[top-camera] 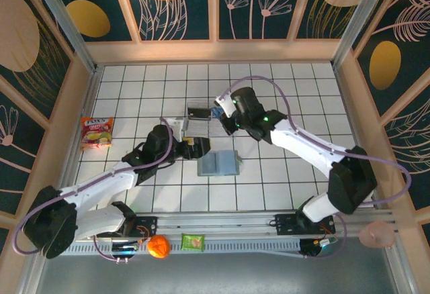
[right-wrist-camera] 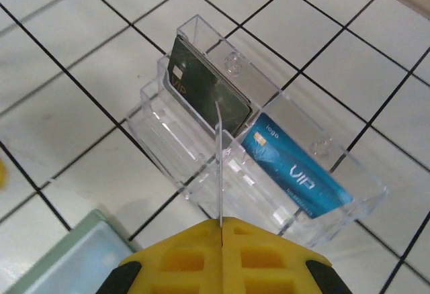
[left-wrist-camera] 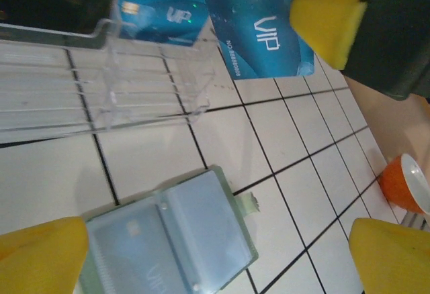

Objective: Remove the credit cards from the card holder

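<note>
Tiled tabletop (top-camera: 269, 193): open card holder (top-camera: 218, 164) lies near clear tray (top-camera: 199, 119).

Card holder (top-camera: 218, 163): grey-green outside, bluish-grey pockets; open flat at the middle of the counter (top-camera: 282, 186), just near of the clear tray (top-camera: 198, 116).
Pocketed card (left-wrist-camera: 144, 254): pale, showing through the holder's left pocket.
Held blue card (left-wrist-camera: 252, 29): marked VIP, pinched in the right end effector (right-wrist-camera: 220, 233) over the tray.
Second blue card (right-wrist-camera: 295, 170): leaning in the tray's right compartment.
Dark green card (right-wrist-camera: 205, 92): upright in the left compartment.
</note>
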You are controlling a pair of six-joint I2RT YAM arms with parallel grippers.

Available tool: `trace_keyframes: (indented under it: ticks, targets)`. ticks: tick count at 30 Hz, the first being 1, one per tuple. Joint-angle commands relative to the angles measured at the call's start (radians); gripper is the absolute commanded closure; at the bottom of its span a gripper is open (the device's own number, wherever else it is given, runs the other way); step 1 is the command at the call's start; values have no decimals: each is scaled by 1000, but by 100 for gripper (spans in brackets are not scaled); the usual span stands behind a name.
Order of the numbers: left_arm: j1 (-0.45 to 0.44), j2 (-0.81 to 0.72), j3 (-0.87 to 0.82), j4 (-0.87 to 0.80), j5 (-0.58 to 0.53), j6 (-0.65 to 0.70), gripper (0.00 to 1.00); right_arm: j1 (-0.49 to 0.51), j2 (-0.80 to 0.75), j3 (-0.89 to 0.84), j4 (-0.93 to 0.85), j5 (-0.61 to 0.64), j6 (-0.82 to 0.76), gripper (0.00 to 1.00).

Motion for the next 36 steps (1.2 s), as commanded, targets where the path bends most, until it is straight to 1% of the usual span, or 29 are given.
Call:
trace_keyframes:
  ticks: [1, 4, 8, 13, 16, 20, 24, 31, 36]
  targets:
    - [39, -53, -34, -101, -30, -14, 1, 2, 79, 132, -162, 37, -227, 100]
    - [66, -101, -64, -133, -40, -29, 1, 0, 161, 247, -261, 106, -301, 100]
    - [78, -161, -95, -170, -84, -51, 1, -10, 255, 380, -364, 167, -367, 100]
    - [90, -194, -86, -234, -125, -53, 1, -13, 318, 491, -434, 135, -412, 100]
    - [96, -197, -78, -265, -143, -50, 1, -12, 343, 549, -487, 137, -449, 100]
    - [106, -190, -74, -278, -149, -54, 1, -14, 355, 590, -539, 135, -493, 100]
    - [112, -174, -53, -302, -161, -53, 1, -21, 354, 615, -565, 92, -536, 100]
    - [120, -127, -19, -331, -189, -51, 1, -54, 341, 575, -559, 13, -589, 100]
    - [126, -89, -13, -321, -189, -59, 1, -69, 358, 554, -536, 13, -611, 100]
